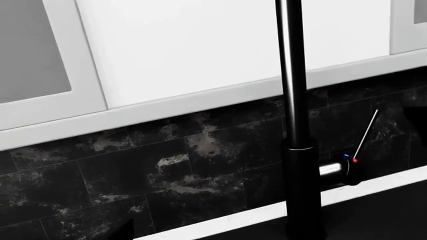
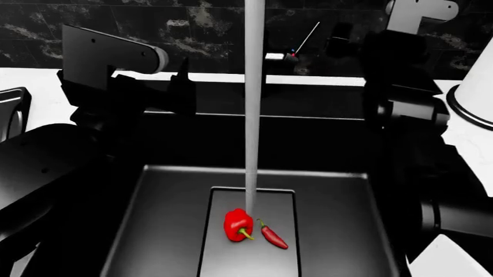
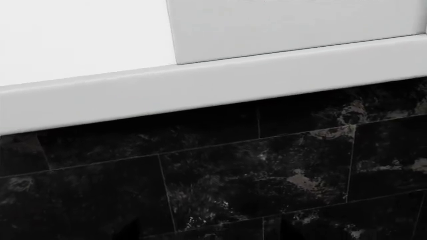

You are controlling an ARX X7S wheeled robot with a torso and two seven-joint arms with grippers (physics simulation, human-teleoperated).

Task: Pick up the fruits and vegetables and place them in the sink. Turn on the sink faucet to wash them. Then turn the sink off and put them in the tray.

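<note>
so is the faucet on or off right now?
On. In the head view a white stream of water falls into the sink, landing at the bell pepper on the drain plate.

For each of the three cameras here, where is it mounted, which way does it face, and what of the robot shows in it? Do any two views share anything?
Head view: on the robot's head, looking down into the sink, where water falls on the bell pepper beside the chili; both dark arms show.
Left wrist view: on the left arm, facing the backsplash, cabinets and faucet; no hand clearly shows.
Right wrist view: on the right arm, facing backsplash tiles and cabinet trim; no hand clearly shows.
Shared: head and left wrist views both show the faucet lever.
</note>
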